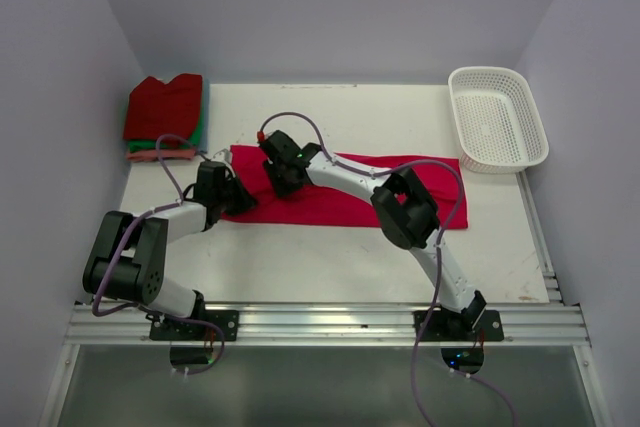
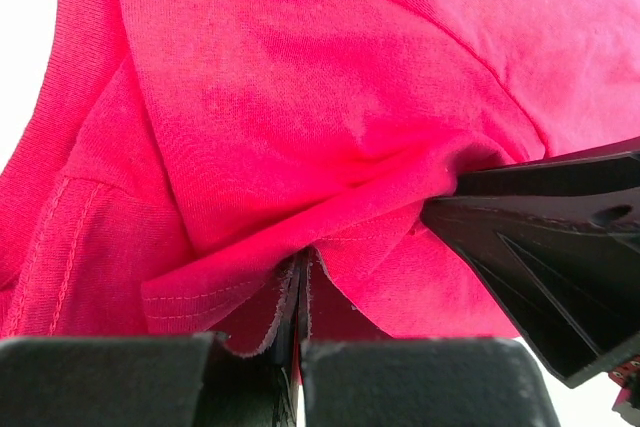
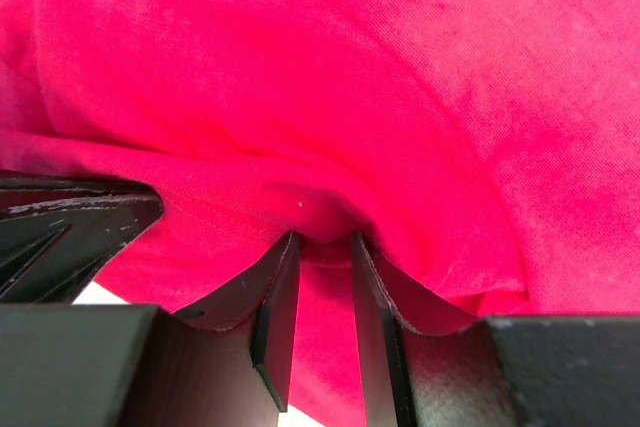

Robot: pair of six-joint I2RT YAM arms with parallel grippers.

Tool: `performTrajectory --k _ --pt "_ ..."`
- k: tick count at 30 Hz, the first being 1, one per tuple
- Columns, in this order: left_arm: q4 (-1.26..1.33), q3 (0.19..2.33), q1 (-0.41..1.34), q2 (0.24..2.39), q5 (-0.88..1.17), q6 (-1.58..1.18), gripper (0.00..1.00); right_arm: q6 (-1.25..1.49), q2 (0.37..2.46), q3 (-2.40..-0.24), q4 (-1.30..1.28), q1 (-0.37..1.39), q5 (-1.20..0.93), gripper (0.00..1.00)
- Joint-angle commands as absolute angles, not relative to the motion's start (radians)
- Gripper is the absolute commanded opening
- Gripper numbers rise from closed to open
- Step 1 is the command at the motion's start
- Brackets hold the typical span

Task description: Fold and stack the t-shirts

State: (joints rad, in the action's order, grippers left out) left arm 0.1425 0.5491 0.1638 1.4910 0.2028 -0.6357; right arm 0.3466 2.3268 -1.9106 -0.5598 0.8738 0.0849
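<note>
**A:** Grip check, nearest first?

**B:** Left gripper (image 2: 298, 272): clamped fully shut on a hem fold of the bright crimson-pink short-sleeved cloth t-shirt (image 1: 330, 209), at its left end. Right gripper (image 3: 325, 247), just beside it: jaws narrowed around a bunched ridge of the same cloth, not yet pinching it, with a gap between the fingers (image 3: 280, 287).

**A:** And the shirt itself?

**B:** Lying across the middle of the white table (image 1: 330, 262) as a long flat band, left to right. Narrowed lengthwise already, by the look of it. Both grippers close together at the left end, rest of the band flat on the surface.

**A:** Step in hand, then?

**B:** Probably the crosswise fold, with the left end being pinched ready for carrying over towards the right end.

**A:** Needed next?

**B:** Close the right gripper, then lift both pinches together, level, just clear of the table. Sweep right along the band and lay the edge square on the opposite end. Avoid pulling the two pinches apart or dragging the lower layer out of line.

**A:** Farther back?

**B:** At the far left corner, a stack of folded square shirts (image 1: 163, 107): dark red on top, green and salmon pink edges beneath. Likely the destination once the fold is done. At the far right corner, a white plastic lattice basket (image 1: 487, 74), well apart from the shirt.
</note>
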Motion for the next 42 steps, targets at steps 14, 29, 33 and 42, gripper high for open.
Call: performTrajectory --k 14,29,33,42 --pt "0.152 0.529 0.161 1.503 0.21 -0.64 0.0 0.33 2.292 -1.947 -0.58 0.873 0.04 0.31" --pt "0.161 0.529 0.161 1.517 0.218 -0.641 0.0 0.336 2.385 -1.986 -0.604 0.876 0.055 0.3" --pt "0.161 0.523 0.158 1.511 0.218 -0.64 0.0 0.344 2.385 -1.971 -0.604 0.876 0.048 0.29" --pt "0.164 0.522 0.152 1.517 0.221 -0.637 0.0 0.348 2.338 -1.921 -0.595 0.877 0.052 0.27"
